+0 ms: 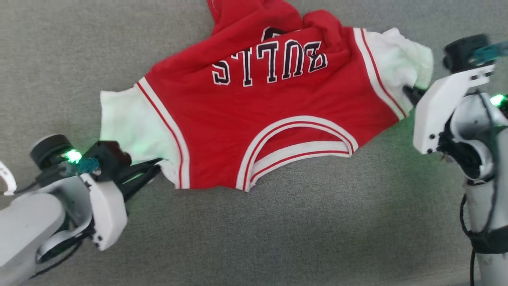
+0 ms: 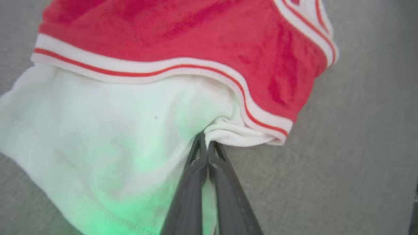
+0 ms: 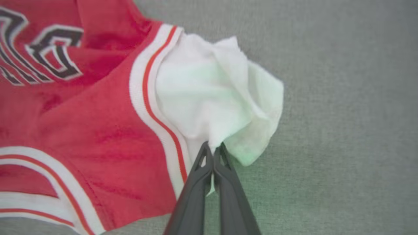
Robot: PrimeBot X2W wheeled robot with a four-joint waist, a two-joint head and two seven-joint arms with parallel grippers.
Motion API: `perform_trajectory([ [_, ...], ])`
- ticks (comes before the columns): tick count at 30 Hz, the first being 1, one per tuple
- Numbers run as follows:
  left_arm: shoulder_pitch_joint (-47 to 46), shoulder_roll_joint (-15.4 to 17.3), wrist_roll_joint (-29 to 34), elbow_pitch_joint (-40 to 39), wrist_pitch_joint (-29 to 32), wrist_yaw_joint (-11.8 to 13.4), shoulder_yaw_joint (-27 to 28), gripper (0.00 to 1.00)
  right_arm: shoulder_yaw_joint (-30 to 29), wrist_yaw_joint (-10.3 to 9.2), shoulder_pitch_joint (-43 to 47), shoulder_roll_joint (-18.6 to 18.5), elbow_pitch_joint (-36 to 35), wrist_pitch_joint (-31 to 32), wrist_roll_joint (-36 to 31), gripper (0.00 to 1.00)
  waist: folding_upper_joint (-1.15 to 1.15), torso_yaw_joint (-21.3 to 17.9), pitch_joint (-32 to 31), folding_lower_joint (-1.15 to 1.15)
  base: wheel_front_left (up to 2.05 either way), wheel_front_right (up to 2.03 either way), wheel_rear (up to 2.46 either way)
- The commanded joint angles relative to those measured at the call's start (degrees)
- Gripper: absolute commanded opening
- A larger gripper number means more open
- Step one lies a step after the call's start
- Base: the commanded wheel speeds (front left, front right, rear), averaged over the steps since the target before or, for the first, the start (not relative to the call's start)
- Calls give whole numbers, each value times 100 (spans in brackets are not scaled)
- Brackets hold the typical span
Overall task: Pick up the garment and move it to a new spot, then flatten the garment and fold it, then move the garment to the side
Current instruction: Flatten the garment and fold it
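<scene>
1. Both grippers are pinched tight on cloth. At the lower left of the head view, my left gripper (image 1: 158, 163) has its dark fingers pressed together on the edge of one white sleeve (image 1: 127, 123), just beside the red-and-white striped trim.
2. Seen from its own wrist camera, the left gripper (image 2: 206, 143) has a small fold of white cloth bunched at its tips.
3. My right gripper (image 1: 408, 92), at the right edge of the head view, is closed on the other sleeve (image 1: 401, 59). In its wrist view the right gripper (image 3: 214, 148) has that cloth puckering up from the tips into a crumpled peak.
4. I see the garment (image 1: 270, 115) spread between the two grips across the upper middle of the head view. The collar is toward the bottom and the "BULLS" lettering reads upside down above it.
5. Its red body is bunched and folded at the top edge of the frame.
6. Under it all lies a grey woven surface (image 1: 278, 238), and green light from the wrists tints both sleeves.
</scene>
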Motion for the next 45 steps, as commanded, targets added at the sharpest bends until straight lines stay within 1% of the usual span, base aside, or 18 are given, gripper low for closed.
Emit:
perform_trajectory([
  [1,-66,-127,-250,14,-179,17,-35,0,-81,-5,73,28,-112,-115,103,0,0,82,-165,0,0,0,0],
  [2,-160,-88,-724,2,-536,17,-14,0,-250,-6,198,45,-297,-217,261,0,0,139,-281,0,0,0,0],
  [3,-194,-103,-993,-8,-733,17,-13,0,-353,-5,268,48,-411,-234,343,0,0,177,-332,0,0,0,0],
  [7,-427,-116,-1773,-92,-1281,17,18,0,-765,-5,456,82,-954,-211,475,0,0,310,-449,0,0,0,0],
  [9,-585,-93,-2037,-102,-1421,17,73,0,-978,-5,404,186,-1161,-220,525,0,0,345,-446,0,0,0,0],
  [12,-767,-179,-2414,-51,-1539,17,201,0,-1187,-5,186,388,-1356,-288,439,0,0,396,-395,0,0,0,0],
  [18,-1266,-444,-3030,344,-1591,17,576,0,-1427,-5,-744,795,-1032,-680,74,0,0,472,-122,0,0,0,0],
  [21,-1747,-541,-3370,645,-1595,17,875,0,-1571,-4,-1578,933,-559,-971,-102,0,0,467,55,0,0,0,0],
  [22,-1747,-541,-3370,645,-1595,17,875,0,-1571,-4,-1578,933,-559,-971,-102,0,0,467,55,0,0,0,0],
  [25,-2320,-653,-3681,1131,-1596,17,1216,0,-1615,-4,-2562,972,31,-1299,-375,0,0,463,197,0,0,0,0],
  [27,-2769,-763,-3763,1514,-1597,17,1401,0,-1740,-6,-3248,961,542,-1613,-298,0,0,470,274,0,0,0,0],
  [32,-3920,-975,-3451,2349,-1598,17,1585,0,-1823,-6,-4784,956,1712,-2561,-683,0,0,445,437,0,0,0,0],
  [33,-4363,-1073,-3342,2643,-1599,17,1729,0,-1878,-6,-5287,959,2137,-2949,-808,0,0,437,449,0,0,0,0],
  [36,-4827,-1234,-3270,2958,-1599,17,2113,0,-2049,-10,-5927,956,2727,-3470,-1065,0,0,422,453,0,0,0,0],
  [38,-4958,-1331,-3307,3085,-1599,17,2465,0,-2165,-11,-6232,954,3096,-3753,-1216,0,0,413,438,0,0,0,0],
  [41,-4791,-1470,-3300,3070,-1600,17,2690,0,-2256,-16,-6453,957,3606,-4030,-1459,0,0,442,383,0,0,0,0],
  [42,-4640,-1479,-3351,3015,-1599,17,2676,0,-2247,-16,-6455,955,3749,-4082,-1507,0,0,450,360,0,0,0,0],
  [45,-4077,-1317,-3537,2693,-1600,17,2635,0,-2070,-16,-6199,960,4206,-4246,-1440,0,0,354,242,0,0,0,0],
])
